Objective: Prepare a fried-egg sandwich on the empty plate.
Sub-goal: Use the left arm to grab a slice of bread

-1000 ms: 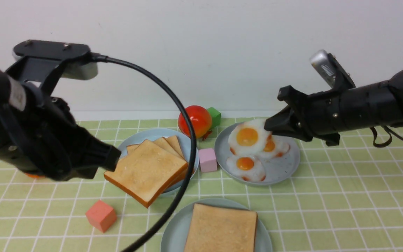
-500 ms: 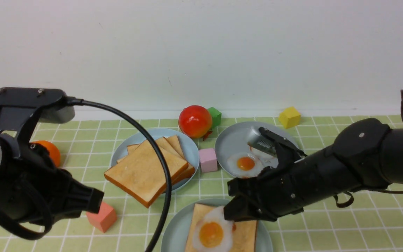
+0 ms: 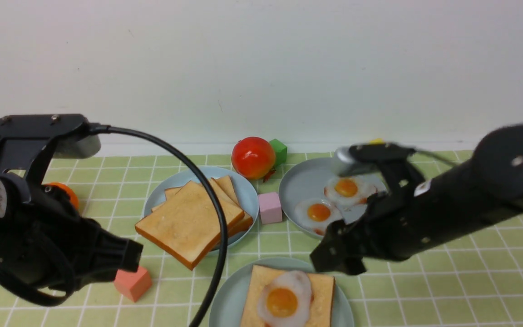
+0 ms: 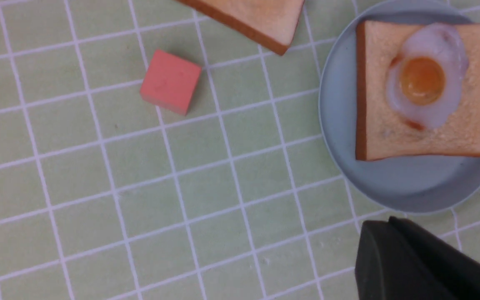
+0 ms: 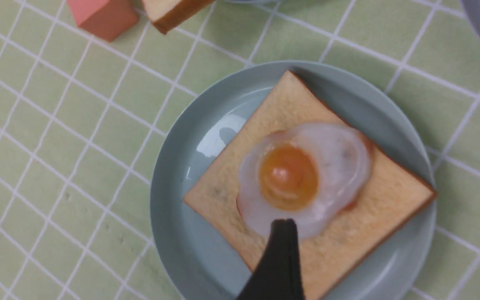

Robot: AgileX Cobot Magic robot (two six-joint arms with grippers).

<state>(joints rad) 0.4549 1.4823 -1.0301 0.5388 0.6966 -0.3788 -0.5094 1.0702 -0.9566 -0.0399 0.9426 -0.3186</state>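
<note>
The plate [image 3: 227, 295] holds 1 toast slice [image 3: 318, 290] lying flat, and the fried egg [image 3: 284, 297] rests on this slice, about in its middle. Your right gripper [image 3: 336, 261] hangs over the far right rim of the plate with its 2 fingers spread wide and nothing between them, so the egg is free. Your left gripper [image 3: 132, 256] is to the left of the plate, pressed closed and empty. I think the sandwich lacks only its cover. The nearest candidate is the top slice [image 3: 189, 222] of the pile [image 3: 229, 188] behind the plate and to its left. 1 corner of it sticks out over the cloth [image 3: 425, 281] toward the plate. This slice looks thick, stiff and light, so you can probably pinch it by the brown crust at that free corner, 1 finger over and 1 under. The egg looks glossy and slippery, so lower the cover flat onto it, because a tilted slice may push it sideways.
</note>
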